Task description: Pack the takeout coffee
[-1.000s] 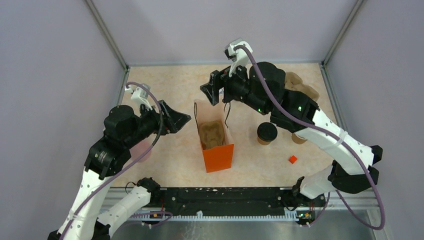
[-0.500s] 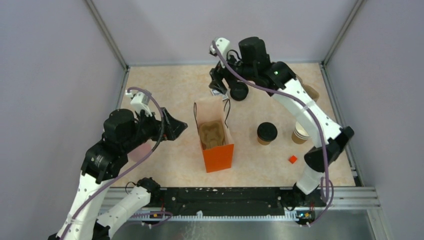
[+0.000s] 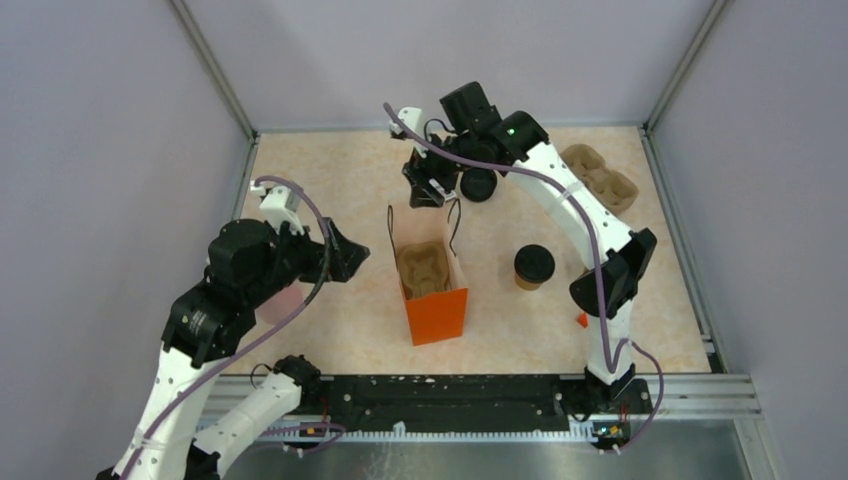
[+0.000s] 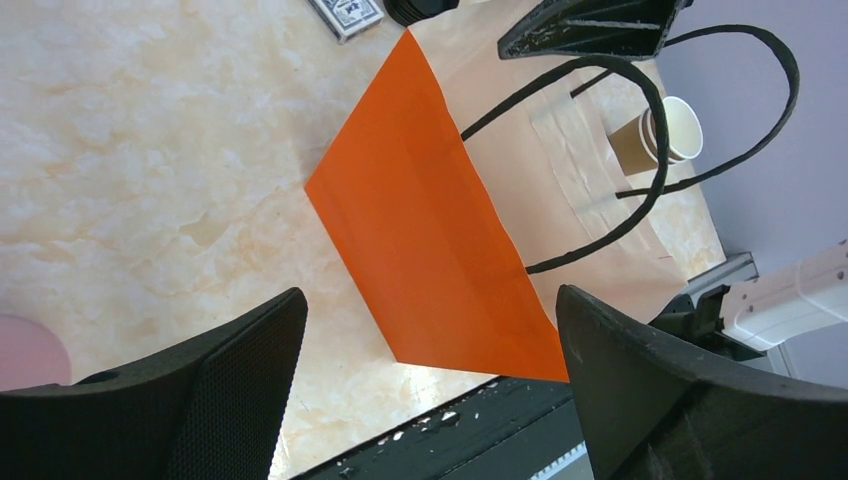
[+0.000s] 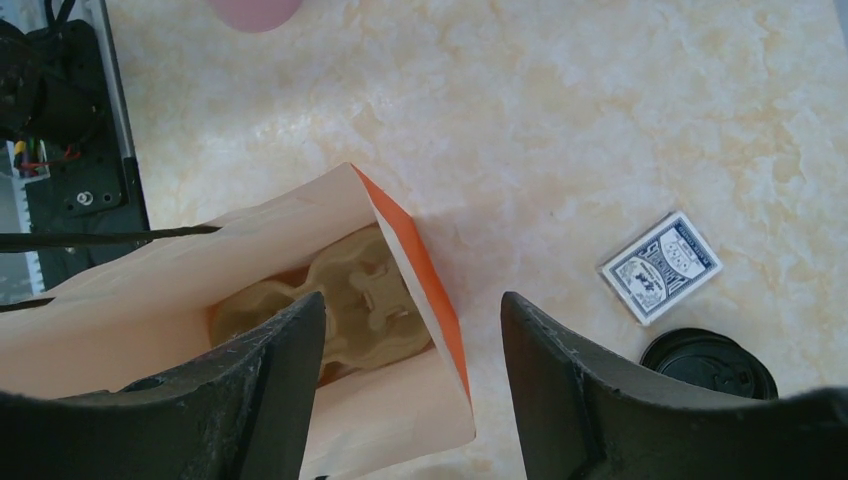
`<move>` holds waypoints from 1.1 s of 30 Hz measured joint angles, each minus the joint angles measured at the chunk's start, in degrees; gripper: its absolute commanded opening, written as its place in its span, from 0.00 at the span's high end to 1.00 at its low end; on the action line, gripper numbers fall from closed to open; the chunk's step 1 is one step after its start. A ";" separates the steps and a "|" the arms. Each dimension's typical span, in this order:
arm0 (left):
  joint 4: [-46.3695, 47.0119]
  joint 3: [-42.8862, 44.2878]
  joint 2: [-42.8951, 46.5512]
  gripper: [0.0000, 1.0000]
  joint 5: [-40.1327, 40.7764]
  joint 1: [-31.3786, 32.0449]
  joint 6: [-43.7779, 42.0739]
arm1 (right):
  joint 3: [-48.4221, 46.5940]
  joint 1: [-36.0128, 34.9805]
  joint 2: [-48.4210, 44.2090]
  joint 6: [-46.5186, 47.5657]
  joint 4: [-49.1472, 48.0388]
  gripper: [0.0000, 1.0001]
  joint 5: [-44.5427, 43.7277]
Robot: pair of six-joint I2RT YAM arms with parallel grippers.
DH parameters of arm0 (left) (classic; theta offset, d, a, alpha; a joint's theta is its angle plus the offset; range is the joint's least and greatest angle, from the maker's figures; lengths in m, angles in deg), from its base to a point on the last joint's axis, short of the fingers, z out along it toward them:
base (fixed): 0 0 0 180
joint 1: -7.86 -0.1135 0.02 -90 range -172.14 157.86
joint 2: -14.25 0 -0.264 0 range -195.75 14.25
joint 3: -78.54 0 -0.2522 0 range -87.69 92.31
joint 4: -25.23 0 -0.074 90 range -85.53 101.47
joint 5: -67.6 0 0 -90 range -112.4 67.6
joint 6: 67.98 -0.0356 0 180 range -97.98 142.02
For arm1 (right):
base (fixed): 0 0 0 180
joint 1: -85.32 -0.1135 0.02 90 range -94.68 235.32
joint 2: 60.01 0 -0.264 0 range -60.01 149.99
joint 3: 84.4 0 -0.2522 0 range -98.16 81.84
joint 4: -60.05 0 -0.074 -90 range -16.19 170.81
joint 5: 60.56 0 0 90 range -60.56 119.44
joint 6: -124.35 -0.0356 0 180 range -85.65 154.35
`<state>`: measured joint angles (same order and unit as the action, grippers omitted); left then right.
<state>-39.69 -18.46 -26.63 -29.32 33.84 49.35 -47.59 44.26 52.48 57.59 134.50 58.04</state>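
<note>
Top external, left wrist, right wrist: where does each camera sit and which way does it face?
Top external: above and behind the bases, looking down on the table; both arms show.
Left wrist: on the left arm, facing the side of the orange bag through the open left hand.
Right wrist: above the bag's mouth, looking down past the open right hand.
Shared: all three show the bag.

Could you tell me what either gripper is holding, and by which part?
Nothing is held: left gripper and right gripper are both open, the right above the orange bag's rim.
</note>
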 measured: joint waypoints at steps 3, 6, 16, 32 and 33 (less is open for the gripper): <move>0.00 0.00 -0.02 0.01 0.74 0.00 -0.74 | 0.55 -0.66 0.00 0.98 0.37 0.41 -0.44; -0.02 0.00 -0.35 0.01 1.46 0.00 -1.46 | 1.81 -1.62 0.00 1.44 0.37 0.44 -2.05; -0.44 0.02 -2.27 0.01 2.51 0.00 -1.99 | 2.45 -2.49 0.07 2.58 -0.94 0.81 -7.19; -2.95 5.35 -6.01 0.01 5.51 0.00 -0.85 | 14.84 -1.73 -7.69 -9.11 -12.98 1.00 -14.97; -3.15 5.81 -6.51 0.01 5.84 0.00 -0.83 | 15.41 -1.57 -8.39 -10.82 -13.55 1.00 -16.06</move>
<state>-42.84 -12.65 -33.14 -23.48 33.84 48.52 -32.18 42.69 44.09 46.77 120.95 41.97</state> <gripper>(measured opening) 0.987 0.003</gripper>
